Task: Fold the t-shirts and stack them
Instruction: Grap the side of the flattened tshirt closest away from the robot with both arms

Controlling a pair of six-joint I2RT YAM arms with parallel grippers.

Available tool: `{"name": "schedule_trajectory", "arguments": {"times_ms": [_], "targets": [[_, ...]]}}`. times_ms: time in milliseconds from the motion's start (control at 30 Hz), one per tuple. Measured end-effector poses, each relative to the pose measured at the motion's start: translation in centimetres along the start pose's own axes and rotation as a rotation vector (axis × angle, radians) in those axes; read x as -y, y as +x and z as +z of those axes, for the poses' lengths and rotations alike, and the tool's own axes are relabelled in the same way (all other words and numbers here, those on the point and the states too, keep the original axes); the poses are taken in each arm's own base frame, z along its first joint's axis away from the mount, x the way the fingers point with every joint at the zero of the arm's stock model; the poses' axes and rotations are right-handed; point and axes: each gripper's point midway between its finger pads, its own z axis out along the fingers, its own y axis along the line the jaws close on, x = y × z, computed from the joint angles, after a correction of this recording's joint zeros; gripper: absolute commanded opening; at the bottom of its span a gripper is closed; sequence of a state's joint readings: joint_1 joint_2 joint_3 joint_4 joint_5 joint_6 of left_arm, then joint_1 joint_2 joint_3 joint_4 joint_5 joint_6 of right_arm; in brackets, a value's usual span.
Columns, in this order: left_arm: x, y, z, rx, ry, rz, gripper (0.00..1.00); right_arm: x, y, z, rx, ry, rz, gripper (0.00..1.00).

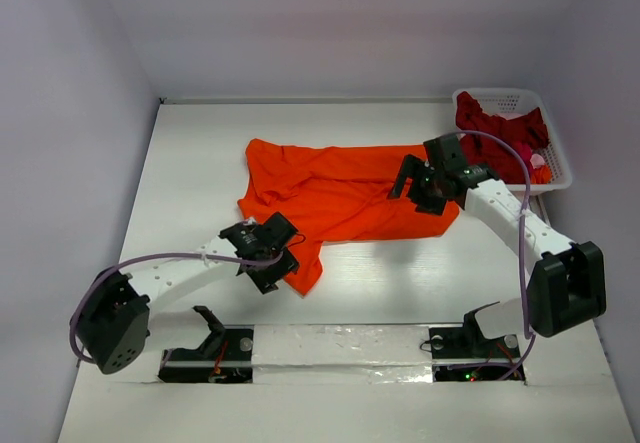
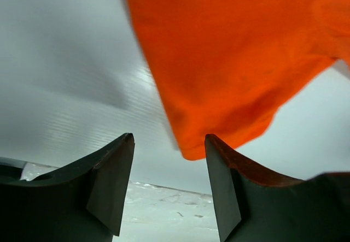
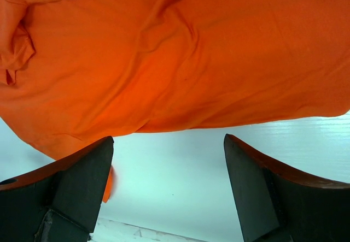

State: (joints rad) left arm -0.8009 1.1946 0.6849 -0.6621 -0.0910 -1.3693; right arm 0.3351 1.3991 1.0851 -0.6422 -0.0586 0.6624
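An orange t-shirt [image 1: 335, 193] lies rumpled and spread on the white table, one corner trailing toward the front. It also shows in the left wrist view [image 2: 229, 56] and in the right wrist view [image 3: 180, 56]. My left gripper [image 1: 268, 253] is open, at the shirt's front-left corner, with the cloth tip just beyond its fingertips [image 2: 117, 160]. My right gripper [image 1: 425, 188] is open above the shirt's right edge, nothing between its fingers. A dark crimson t-shirt [image 1: 498, 126] lies bunched in the white basket [image 1: 560, 163] at the back right.
The basket stands against the right wall, with something pink [image 1: 540, 161] at its front corner. A taped strip [image 1: 340, 348] runs along the table's near edge between the arm bases. White walls close in the left, back and right.
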Motion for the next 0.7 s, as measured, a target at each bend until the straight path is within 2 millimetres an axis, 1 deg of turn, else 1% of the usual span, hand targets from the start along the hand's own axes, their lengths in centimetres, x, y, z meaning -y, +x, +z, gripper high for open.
{"name": "schedule_trajectory", "arguments": {"times_ms": [100,200,533,700], "targets": [[-1.3,0.5,0.8,-0.016,-0.034,0.004,0.50,-0.1,-0.1,0.0,0.002,-0.002,0.000,0.87],[-1.6,0.7,1.3,-0.025,-0.048,0.006,0.49,-0.2,-0.2,-0.1,0.006,-0.005,0.000,0.87],[-0.1,1.0,2.9,-0.036,-0.026,0.009,0.45,-0.6,-0.6,-0.8,0.024,-0.023,-0.001,0.87],[1.2,1.3,3.2,-0.052,0.017,0.004,0.39,-0.7,-0.6,-0.9,0.026,-0.028,-0.002,0.87]]}}
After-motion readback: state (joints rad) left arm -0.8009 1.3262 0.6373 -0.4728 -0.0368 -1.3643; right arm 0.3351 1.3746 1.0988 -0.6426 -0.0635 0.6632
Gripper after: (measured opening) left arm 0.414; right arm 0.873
